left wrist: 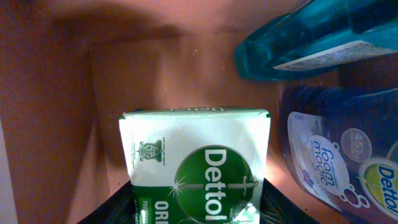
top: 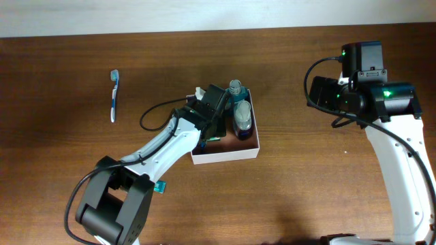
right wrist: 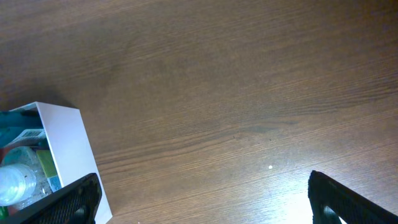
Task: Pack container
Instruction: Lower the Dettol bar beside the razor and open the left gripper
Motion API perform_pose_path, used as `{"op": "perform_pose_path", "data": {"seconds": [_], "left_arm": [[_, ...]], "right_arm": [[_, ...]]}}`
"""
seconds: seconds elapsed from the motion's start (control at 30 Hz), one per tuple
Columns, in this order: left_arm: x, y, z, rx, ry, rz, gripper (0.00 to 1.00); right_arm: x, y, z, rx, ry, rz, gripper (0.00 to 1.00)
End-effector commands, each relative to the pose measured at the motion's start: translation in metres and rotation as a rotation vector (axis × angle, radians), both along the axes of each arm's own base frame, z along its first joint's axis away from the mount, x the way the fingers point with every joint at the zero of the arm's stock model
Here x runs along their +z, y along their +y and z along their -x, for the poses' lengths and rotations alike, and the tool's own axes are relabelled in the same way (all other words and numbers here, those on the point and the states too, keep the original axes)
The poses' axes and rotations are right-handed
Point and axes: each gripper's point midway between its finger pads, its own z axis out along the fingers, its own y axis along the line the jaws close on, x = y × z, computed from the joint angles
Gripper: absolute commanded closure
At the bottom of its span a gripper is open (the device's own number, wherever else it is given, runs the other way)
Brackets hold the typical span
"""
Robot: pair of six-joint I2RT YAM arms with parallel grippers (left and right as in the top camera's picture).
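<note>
left wrist: Dettol packet (left wrist: 196,165) clamped between fingers (left wrist: 281,208); overhead only: toothbrush (top: 114,95)

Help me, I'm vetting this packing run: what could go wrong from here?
1. The Dettol packet, held by the left gripper, hangs close beside the purple bottle and teal bottle; pushing on could jam or tip them.
2. The container is crowded, so the toothbrush out on the table may not fit flat.
</note>
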Motion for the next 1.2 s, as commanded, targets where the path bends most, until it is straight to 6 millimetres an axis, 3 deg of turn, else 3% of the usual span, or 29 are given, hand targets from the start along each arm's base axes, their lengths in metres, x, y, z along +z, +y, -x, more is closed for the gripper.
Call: {"op": "perform_pose_path", "data": {"seconds": [0.0,0.47,0.57,0.93,1.0,1.17], "left_arm": [[0.004,-0.006,-0.003,0.004,-0.007,0.02,0.56],[0.017,-0.008,-0.007,0.003,-0.03,0.034,0.49],[0.018,-0.008,-0.006,0.003,-0.03,0.035,0.37],[0.02,-0.008,-0.007,0.003,-0.033,0.037,0.42],[0.027,-0.009,-0.008,0.004,-0.045,0.044,0.42],[0.074,-0.01,-0.011,-0.011,-0.101,0.07,0.42]], "right_arm": [[-0.002,-0.003,-0.001,-0.012,0.006,0.006,0.01],[-0.002,-0.003,-0.001,-0.012,0.006,0.006,0.02],[-0.002,-0.003,-0.001,-0.012,0.006,0.006,0.02],[-0.002,-0.003,-0.001,-0.012,0.006,0.006,0.02],[-0.002,-0.003,-0.001,-0.012,0.006,0.006,0.02],[-0.002,-0.003,-0.001,-0.012,0.006,0.007,0.02]]}}
